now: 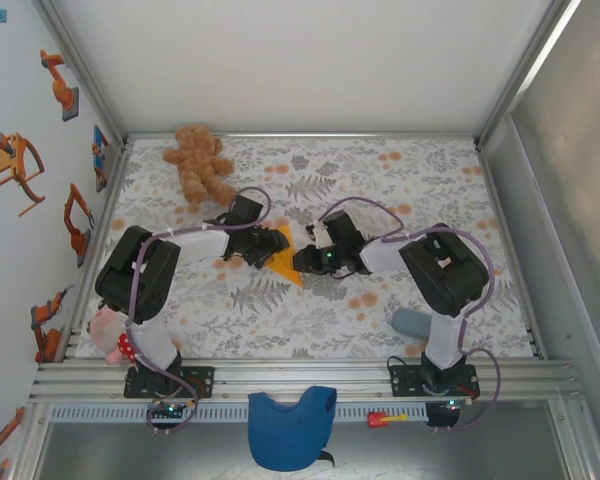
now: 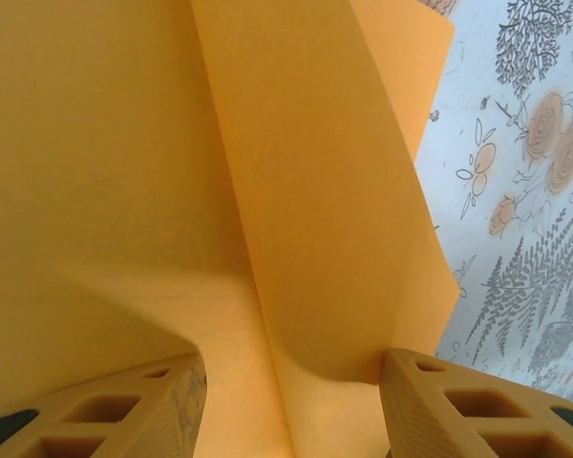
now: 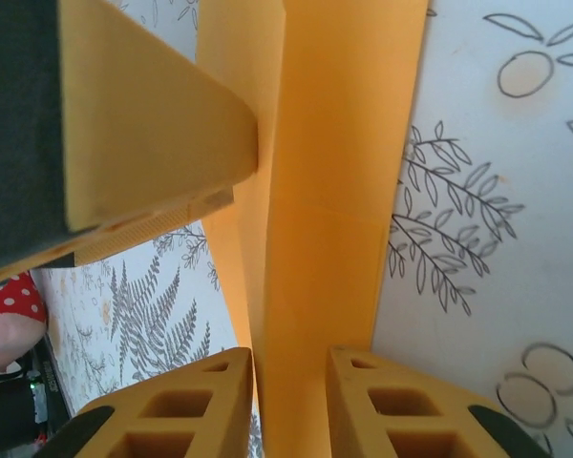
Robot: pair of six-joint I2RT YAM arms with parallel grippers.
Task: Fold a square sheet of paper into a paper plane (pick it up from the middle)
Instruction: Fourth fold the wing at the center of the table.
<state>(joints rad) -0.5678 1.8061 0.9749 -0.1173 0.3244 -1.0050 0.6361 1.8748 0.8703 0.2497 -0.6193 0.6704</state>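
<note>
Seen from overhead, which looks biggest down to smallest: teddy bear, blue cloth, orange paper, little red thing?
1. blue cloth
2. teddy bear
3. orange paper, partly hidden
4. red thing
Cloth and bear look close, and the cloth may sit nearer the camera.

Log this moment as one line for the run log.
stage: folding mid-table | square sheet of paper: creased lengthwise | left gripper: open, straddling the fold | right gripper: fingers flank the fold, grip unclear
</note>
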